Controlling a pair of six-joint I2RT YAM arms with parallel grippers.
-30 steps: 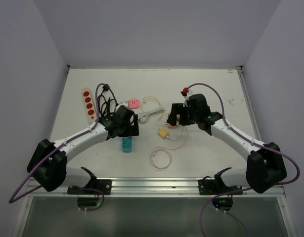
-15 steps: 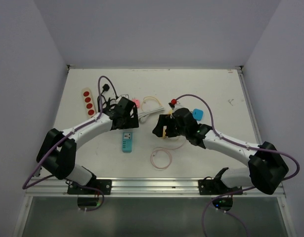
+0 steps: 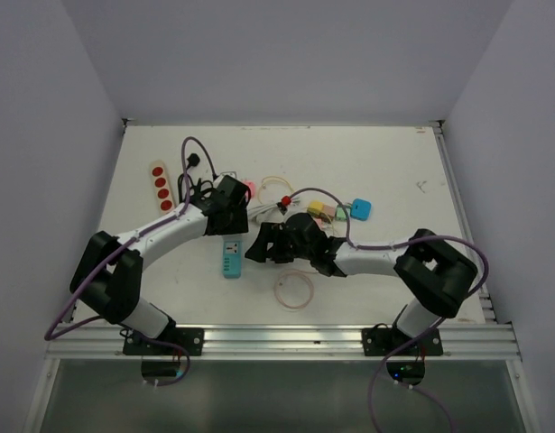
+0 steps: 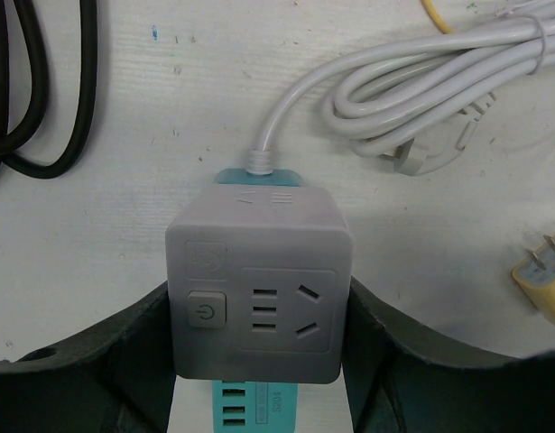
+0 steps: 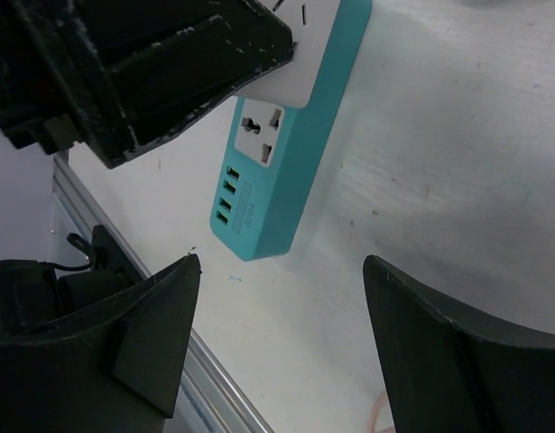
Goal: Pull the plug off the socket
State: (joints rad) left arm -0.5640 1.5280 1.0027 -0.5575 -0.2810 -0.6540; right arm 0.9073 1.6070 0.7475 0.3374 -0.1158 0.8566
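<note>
Plug (image 4: 259,234) now sits clamped in left claw (image 4: 259,311), narrowed from wide; right claw (image 5: 282,316), agape and empty, has swung beside socket (image 5: 277,171).

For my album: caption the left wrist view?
Left gripper clamps the grey cube plug seated in the teal socket.

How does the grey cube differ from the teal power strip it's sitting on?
The grey cube is blocky; the teal power strip is long and flat. The cube sits on top, gripped on both sides by the left gripper; the strip lies on the table, ungripped. Both show sockets facing up.
</note>
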